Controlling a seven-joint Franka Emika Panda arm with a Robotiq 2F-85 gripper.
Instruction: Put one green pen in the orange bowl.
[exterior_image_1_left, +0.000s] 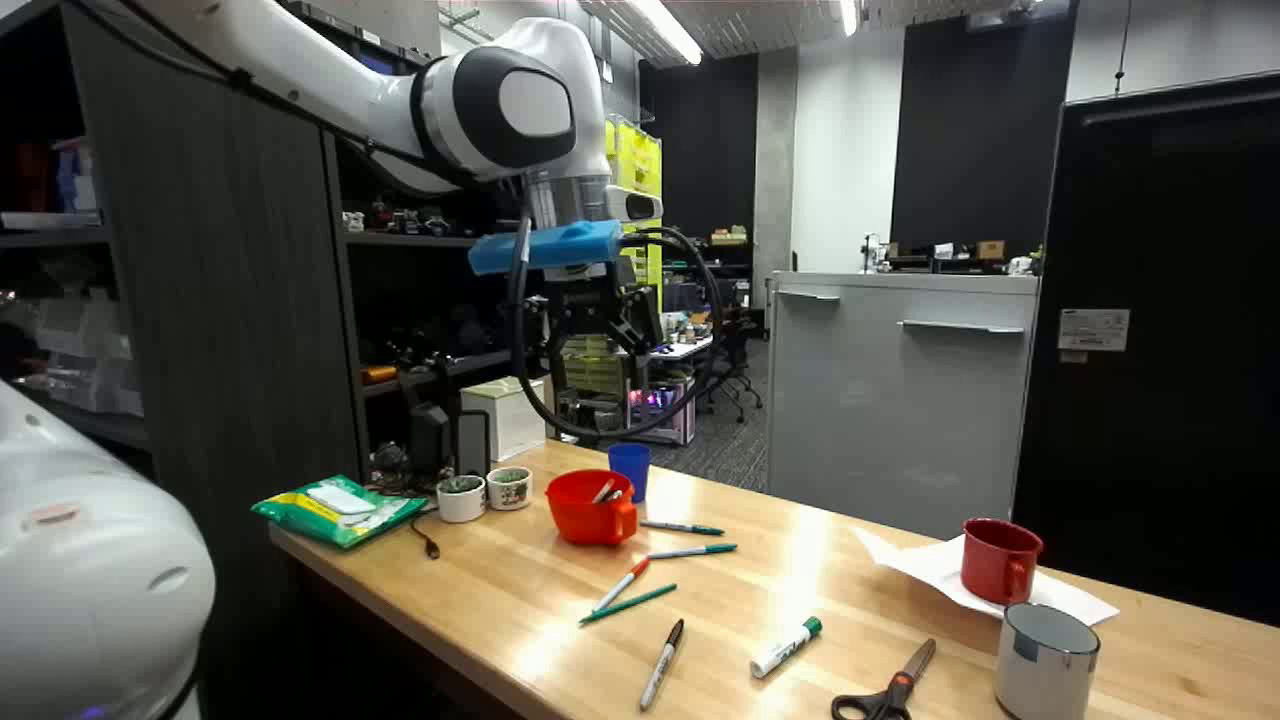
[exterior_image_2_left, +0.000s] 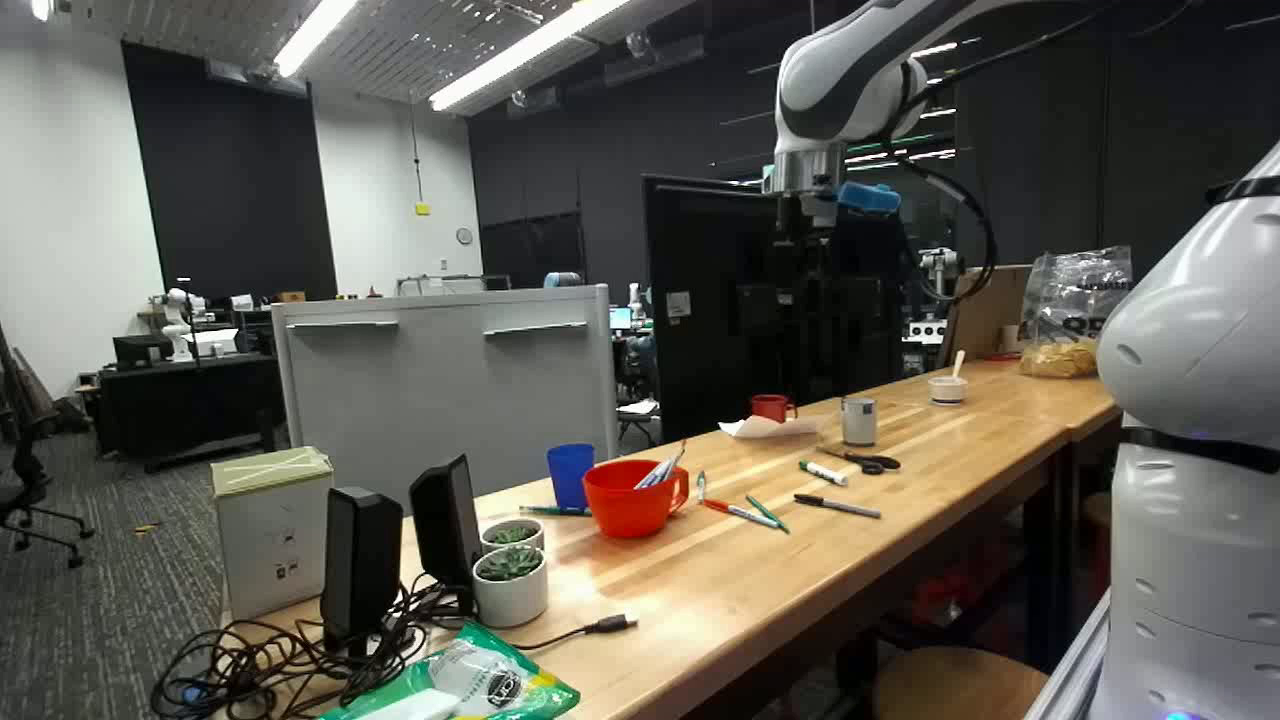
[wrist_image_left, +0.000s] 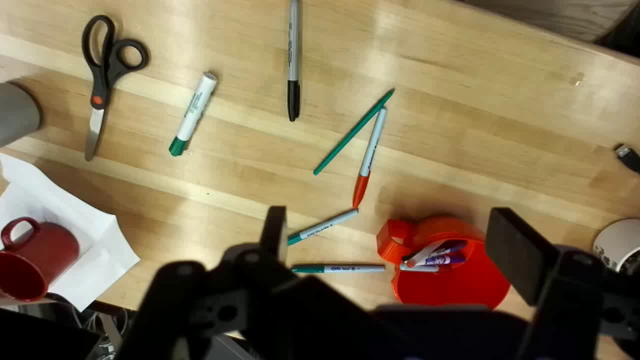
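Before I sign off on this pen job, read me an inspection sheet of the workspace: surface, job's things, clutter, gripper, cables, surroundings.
Surface: wooden table, glare patches on it.
Job's things: orange bowl upright, several markers inside; two green-capped markers lie near it; a larger green-capped marker and a slim green pen or pencil also lie on the table.
Clutter: red-capped marker, black-capped marker, scissors, blue cup, light gray cup, red cup on white paper.
Gripper: open, raised above the table; nothing seen in its grasp.
Cables: black cable loops beside the gripper; tangled cables lie near two speakers.
Surroundings: gray cabinet or partition beyond the table; dark shelving in an exterior view.
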